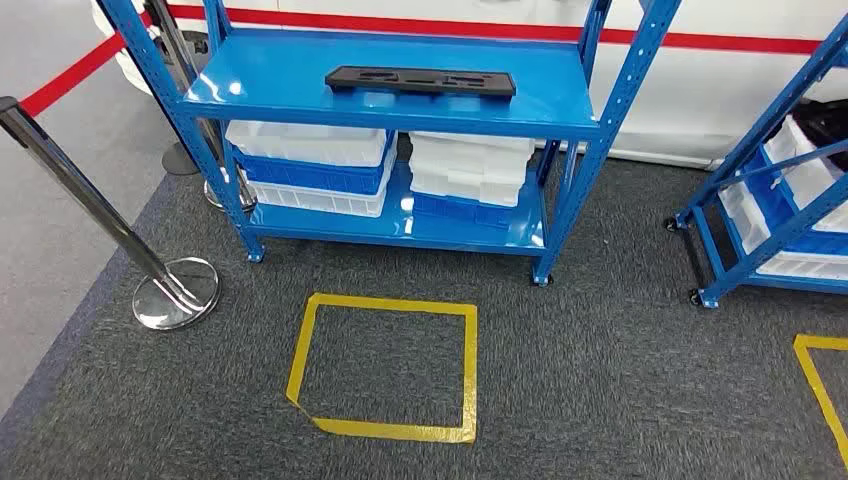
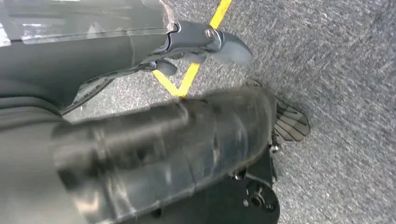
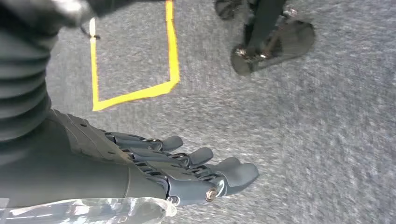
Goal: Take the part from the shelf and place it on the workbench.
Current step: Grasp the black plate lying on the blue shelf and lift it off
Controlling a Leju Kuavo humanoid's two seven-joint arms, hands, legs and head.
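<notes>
So from the head view you get the whole setup: a blue shelf [image 1: 400, 100] with the part [image 1: 421, 81], a flat black elongated piece with cutouts, lying on the top level around the middle, and stacked white and blue bins [image 1: 310, 165] on the level below. A yellow tape square [image 1: 385, 367] sits on the grey carpet [image 1: 600, 380] in front. Left wrist view is blurry; the left hand [image 2: 201, 44] hangs over the carpet near some yellow tape, holding nothing, though I can't tell how its fingers sit. Right wrist view is clearer: the right hand [image 3: 187, 170] hangs empty over the carpet, fingers stretched out and slightly apart.
</notes>
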